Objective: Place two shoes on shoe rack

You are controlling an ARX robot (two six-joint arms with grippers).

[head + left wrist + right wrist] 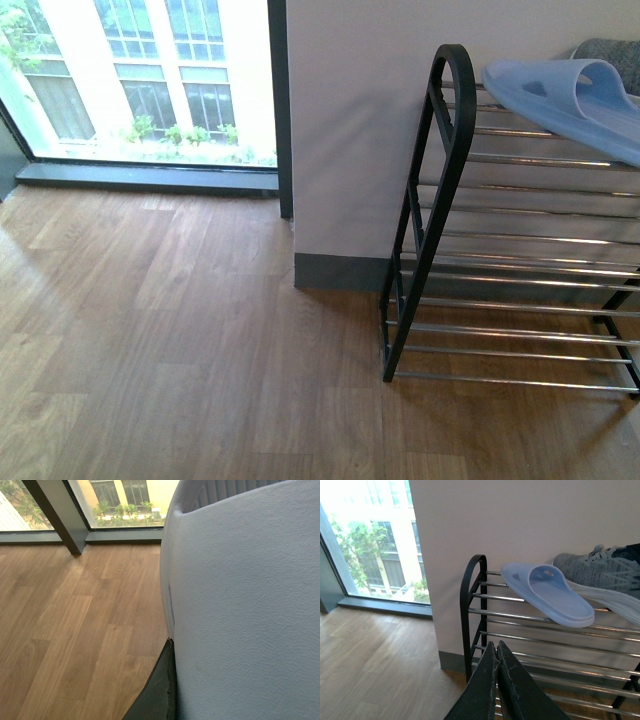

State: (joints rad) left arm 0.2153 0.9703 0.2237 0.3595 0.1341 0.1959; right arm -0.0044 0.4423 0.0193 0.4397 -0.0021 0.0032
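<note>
Slide (550, 597) on rack (475, 610) (no writing)

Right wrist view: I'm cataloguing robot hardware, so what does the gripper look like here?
The right gripper shows two long, flat, matte black fingers tapering to narrow tips, with a scuffed, speckled surface. No cables or markings are visible. In the left wrist view only one dark, worn finger shows.
</note>
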